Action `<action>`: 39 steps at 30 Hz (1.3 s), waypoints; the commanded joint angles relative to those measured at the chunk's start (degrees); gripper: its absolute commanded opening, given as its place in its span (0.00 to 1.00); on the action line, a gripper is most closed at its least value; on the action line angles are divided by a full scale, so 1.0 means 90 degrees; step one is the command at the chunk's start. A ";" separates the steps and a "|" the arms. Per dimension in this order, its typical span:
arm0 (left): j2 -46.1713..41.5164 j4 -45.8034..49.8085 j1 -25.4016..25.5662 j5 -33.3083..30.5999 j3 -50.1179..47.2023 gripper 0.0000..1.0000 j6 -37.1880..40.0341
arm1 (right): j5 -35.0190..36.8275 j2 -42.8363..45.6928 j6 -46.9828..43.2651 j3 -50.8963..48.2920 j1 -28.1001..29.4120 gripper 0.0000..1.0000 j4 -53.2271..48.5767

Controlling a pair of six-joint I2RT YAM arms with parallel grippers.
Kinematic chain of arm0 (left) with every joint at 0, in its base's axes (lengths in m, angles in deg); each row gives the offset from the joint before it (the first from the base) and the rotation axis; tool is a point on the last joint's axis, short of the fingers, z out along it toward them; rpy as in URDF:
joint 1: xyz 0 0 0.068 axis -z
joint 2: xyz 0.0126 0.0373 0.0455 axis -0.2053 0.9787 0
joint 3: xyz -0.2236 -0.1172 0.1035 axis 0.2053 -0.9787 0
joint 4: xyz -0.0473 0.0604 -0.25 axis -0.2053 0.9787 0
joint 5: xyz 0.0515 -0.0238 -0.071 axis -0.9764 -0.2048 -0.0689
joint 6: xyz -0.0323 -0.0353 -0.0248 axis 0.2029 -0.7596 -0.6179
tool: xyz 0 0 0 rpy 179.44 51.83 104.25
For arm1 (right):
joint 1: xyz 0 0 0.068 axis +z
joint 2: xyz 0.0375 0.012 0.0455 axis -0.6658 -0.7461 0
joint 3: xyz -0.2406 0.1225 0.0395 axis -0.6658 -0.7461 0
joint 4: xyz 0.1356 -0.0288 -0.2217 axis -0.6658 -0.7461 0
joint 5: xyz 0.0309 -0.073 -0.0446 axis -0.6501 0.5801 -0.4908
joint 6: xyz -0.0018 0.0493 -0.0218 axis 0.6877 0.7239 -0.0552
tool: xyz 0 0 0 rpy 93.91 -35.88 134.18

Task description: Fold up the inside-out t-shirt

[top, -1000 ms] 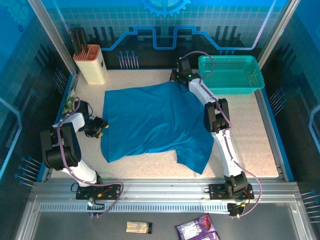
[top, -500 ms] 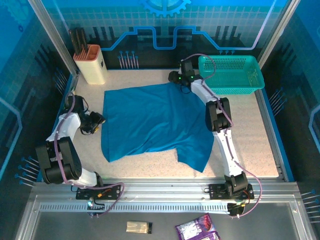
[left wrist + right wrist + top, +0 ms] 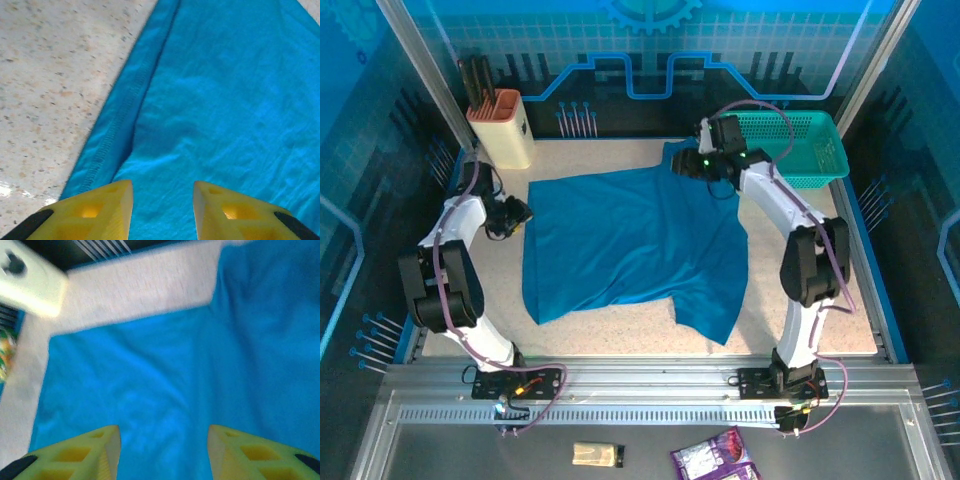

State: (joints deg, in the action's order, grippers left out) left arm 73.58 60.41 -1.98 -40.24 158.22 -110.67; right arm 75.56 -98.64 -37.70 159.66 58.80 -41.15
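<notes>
**On the table's middle: t-shirt (image 3: 630,245) spread out, both claws parted over its edges**

From the top external view, the blue-teal t-shirt lies opened out across the middle of the speckled table (image 3: 800,290). It runs from near the left edge toward the far edge, and one flap hangs down toward the near edge, right of centre. The left claw (image 3: 517,213) sits at the shirt's far-left corner, close to the table's left edge. The right claw (image 3: 682,163) sits at the shirt's far-right corner, just beside the left end of the teal mesh basket (image 3: 790,140) in the far-right corner. A cream holder (image 3: 502,128) stands in the far-left corner, apart from the cloth.

At the left wrist, the left claw (image 3: 162,200) has its yellow fingers (image 3: 100,210) standing apart with a clear gap between them. Nothing is pinched there. Beneath lies the t-shirt (image 3: 225,100), its stitched hem running diagonally past bare table (image 3: 50,75).

At the right wrist, the picture is blurred. The right claw (image 3: 164,445) is likewise parted and grips nothing. It stands over the t-shirt (image 3: 165,380), with a strip of table (image 3: 140,285) and the cream holder (image 3: 30,285) beyond the cloth's edge.
</notes>
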 commanded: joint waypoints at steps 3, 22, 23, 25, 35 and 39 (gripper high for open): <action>0.0312 0.0236 0.0352 -0.0217 -0.0019 0.37 0.0193 | -0.0074 0.1028 -0.0348 -0.1667 -0.0207 0.49 -0.0867; 0.1395 0.0051 0.0423 -0.0642 0.0170 0.36 0.0229 | 0.0014 0.1882 -0.0010 -0.4216 -0.0934 0.52 -0.0959; 0.1445 0.0044 0.0423 -0.0623 0.0188 0.35 0.0229 | -0.0071 0.1854 -0.0001 -0.4246 -0.0965 0.52 -0.0929; 0.1495 0.0015 0.0423 -0.0590 0.0218 0.32 0.0229 | -0.0236 0.1778 0.0005 -0.4291 -0.1014 0.52 -0.0882; 0.1204 0.0180 0.0417 -0.0888 0.0459 0.00 0.0236 | -0.0441 0.1264 0.0115 -0.4516 -0.1211 0.58 -0.0745; 0.0961 0.0341 0.0396 -0.0996 0.0662 0.00 0.0269 | -0.0282 0.1272 0.0118 -0.4561 -0.1295 0.61 -0.0825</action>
State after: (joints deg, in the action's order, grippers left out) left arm 85.60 61.35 1.74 -47.28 161.56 -109.00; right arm 72.34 -86.66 -37.11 119.38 48.27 -47.33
